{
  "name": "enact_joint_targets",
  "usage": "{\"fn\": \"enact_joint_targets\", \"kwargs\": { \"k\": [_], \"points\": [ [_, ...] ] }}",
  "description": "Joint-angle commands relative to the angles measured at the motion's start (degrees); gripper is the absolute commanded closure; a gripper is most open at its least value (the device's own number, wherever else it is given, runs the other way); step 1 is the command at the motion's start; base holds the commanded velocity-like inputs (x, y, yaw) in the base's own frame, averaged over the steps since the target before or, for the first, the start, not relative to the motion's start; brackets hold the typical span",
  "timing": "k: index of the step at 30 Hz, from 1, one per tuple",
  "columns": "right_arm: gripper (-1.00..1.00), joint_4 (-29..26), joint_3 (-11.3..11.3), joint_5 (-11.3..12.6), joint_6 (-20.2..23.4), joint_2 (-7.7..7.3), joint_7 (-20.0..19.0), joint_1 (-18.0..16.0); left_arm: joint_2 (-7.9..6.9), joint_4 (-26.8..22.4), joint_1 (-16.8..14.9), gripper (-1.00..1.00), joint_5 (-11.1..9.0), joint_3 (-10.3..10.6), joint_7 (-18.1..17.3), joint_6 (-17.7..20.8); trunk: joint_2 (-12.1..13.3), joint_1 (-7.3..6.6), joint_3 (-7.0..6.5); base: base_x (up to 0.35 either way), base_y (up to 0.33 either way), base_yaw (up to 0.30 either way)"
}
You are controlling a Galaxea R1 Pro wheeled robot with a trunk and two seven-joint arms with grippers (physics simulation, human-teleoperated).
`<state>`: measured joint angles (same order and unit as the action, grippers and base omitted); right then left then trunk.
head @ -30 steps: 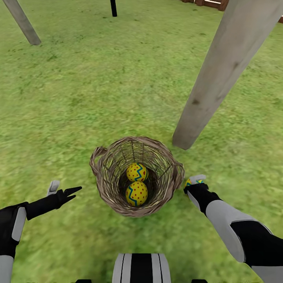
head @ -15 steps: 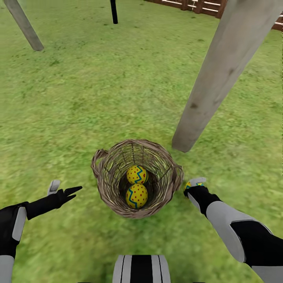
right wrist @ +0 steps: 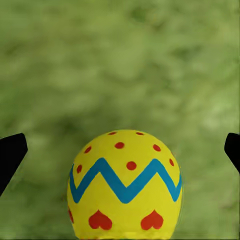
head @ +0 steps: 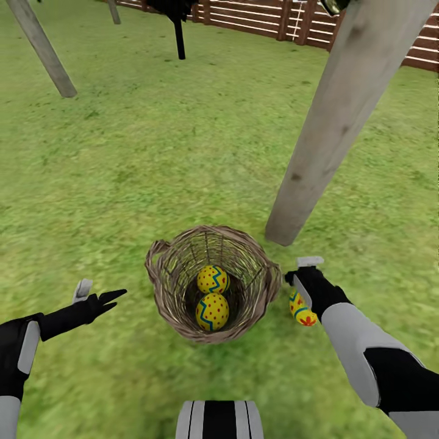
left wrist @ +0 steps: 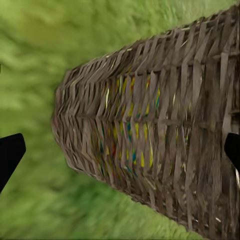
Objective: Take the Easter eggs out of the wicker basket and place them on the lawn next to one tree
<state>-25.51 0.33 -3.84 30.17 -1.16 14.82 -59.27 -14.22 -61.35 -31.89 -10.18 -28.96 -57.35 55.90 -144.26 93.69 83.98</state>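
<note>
Your right pincer (head: 303,275) hangs just over one egg (head: 301,308), and its two black tips stand wide apart with the egg (right wrist: 125,186) between them and touching neither. So the egg is not held; it lies on the lawn (head: 152,164) just beside the basket (head: 164,286), on the side where the tree (head: 329,140) stands. That spot makes sense, because the trunk meets the grass close behind it, so this egg looks like it counts as being next to the tree. The red flower mark on it faces up toward your head camera.

Two more eggs sit deep inside the basket, a far one (head: 213,279) and a near one (head: 212,311) touching it. They are down at the bottom, so you have to reach in from the top to get them. The basket stands upright on the grass, very near the trunk, so each carry can be short.

Your left pincer (head: 97,297) waits at the other side of the basket, with its tips apart and nothing in them. It points at the woven wall (left wrist: 150,130), and you can see bits of yellow and blue through the twigs. I think one egg is done and two are left. Next, lift the right arm clear and go down into the basket for another egg.
</note>
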Motion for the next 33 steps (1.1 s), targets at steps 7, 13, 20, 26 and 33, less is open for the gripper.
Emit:
{"fn": "enact_joint_targets", "kwargs": {
  "k": [7, 13, 20, 26, 33],
  "points": [
    [-1.00, -0.15, -8.75, -1.53, 11.49, -20.84, -36.66, 0.02, -0.51, -0.03, -0.01, -1.00, 0.48, -0.29, 0.11, 0.38, 0.08, -0.19, -1.53, 0.000, 0.000, 0.000],
    [-1.00, -0.15, -8.85, -1.75, 17.16, -24.90, -50.07, 0.03, -1.51, 0.12, -0.01, -1.00, 0.60, -0.30, 0.14, 0.55, 0.16, -0.35, -2.86, -0.102, 0.000, 0.000],
    [-1.00, -0.23, -9.98, -0.51, 16.58, -29.42, -71.12, 1.30, -1.61, 0.47, -0.01, -1.00, 0.51, -0.30, 0.22, 0.55, 0.25, -0.53, -4.41, -0.331, 0.000, 0.000],
    [-1.00, -2.18, -15.46, -0.26, 15.57, -34.21, -101.31, 5.79, -1.61, 0.62, -0.01, -1.00, 0.51, -0.30, 0.48, 0.42, 0.33, -0.68, -5.74, -0.175, 0.000, 0.000],
    [-1.00, -8.94, -20.22, 12.41, 16.71, -34.06, -104.82, 8.85, -1.35, 0.64, -0.01, -1.00, 0.51, -0.13, 1.01, 0.35, 0.43, -0.86, -7.29, -0.002, 0.000, 0.000]
  ]
}}
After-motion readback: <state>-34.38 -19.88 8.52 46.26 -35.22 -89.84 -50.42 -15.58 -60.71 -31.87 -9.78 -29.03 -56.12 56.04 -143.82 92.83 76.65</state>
